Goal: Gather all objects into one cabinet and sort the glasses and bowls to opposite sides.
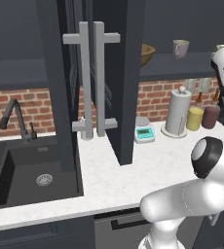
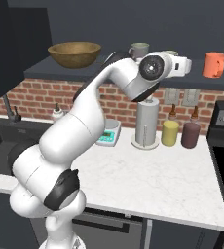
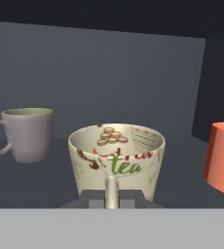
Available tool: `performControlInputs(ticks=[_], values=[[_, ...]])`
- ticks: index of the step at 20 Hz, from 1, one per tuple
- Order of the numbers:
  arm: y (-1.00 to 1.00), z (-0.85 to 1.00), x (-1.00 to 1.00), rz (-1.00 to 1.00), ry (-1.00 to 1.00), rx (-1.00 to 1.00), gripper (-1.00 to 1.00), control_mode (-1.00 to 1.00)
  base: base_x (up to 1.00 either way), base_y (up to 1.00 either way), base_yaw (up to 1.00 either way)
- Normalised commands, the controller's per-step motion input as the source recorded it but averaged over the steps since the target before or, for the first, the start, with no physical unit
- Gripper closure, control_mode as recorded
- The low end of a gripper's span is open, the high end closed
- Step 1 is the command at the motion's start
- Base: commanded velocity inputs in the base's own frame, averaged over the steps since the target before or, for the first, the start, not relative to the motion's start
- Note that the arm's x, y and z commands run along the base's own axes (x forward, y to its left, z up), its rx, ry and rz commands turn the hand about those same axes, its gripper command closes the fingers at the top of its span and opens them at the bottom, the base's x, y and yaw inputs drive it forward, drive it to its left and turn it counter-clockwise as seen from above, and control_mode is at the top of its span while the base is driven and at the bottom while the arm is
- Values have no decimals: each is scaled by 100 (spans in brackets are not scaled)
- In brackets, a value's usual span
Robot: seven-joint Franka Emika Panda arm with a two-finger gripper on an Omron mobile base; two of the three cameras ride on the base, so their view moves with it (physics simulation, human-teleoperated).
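Observation:
On the dark shelf (image 2: pixel 55 72) of the open wall cabinet (image 1: pixel 128 82), a cream patterned mug (image 3: pixel 116 158) stands straight ahead in the hand view. My gripper (image 3: pixel 111 198) is shut on its near handle. The grey mug (image 3: pixel 28 133) stands to its left and the orange mug (image 3: pixel 223 158) to its right. From the right base view, my hand (image 2: pixel 182 65) reaches onto the shelf between the grey mug (image 2: pixel 139 49) and the orange mug (image 2: pixel 214 64). The wooden bowl (image 2: pixel 75 53) rests at the shelf's left end, apart from the mugs.
The cabinet door with tall bar handles (image 1: pixel 92 82) hangs open over the counter. Below stand a paper towel holder (image 2: pixel 147 121), a yellow jar (image 2: pixel 170 133), a maroon jar (image 2: pixel 190 135), a teal scale (image 2: pixel 108 137) and a soap bottle (image 2: pixel 58 113). The sink (image 1: pixel 31 175) lies left.

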Motion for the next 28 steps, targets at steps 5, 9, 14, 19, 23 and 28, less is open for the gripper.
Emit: performControlInputs(ticks=[5,9,14,19,23,28], values=[[0,-2,62,0,0,0,100,-100,0,0,0],[-2,-14,66,0,0,0,100,-100,0,0,0],[-25,-31,53,0,0,0,100,-100,0,0,0],[-27,-42,26,1,0,0,100,-100,0,0,0],[-26,-41,7,1,-2,0,-100,-100,0,0,0],[-19,-7,0,0,0,0,-100,-100,0,0,0]])
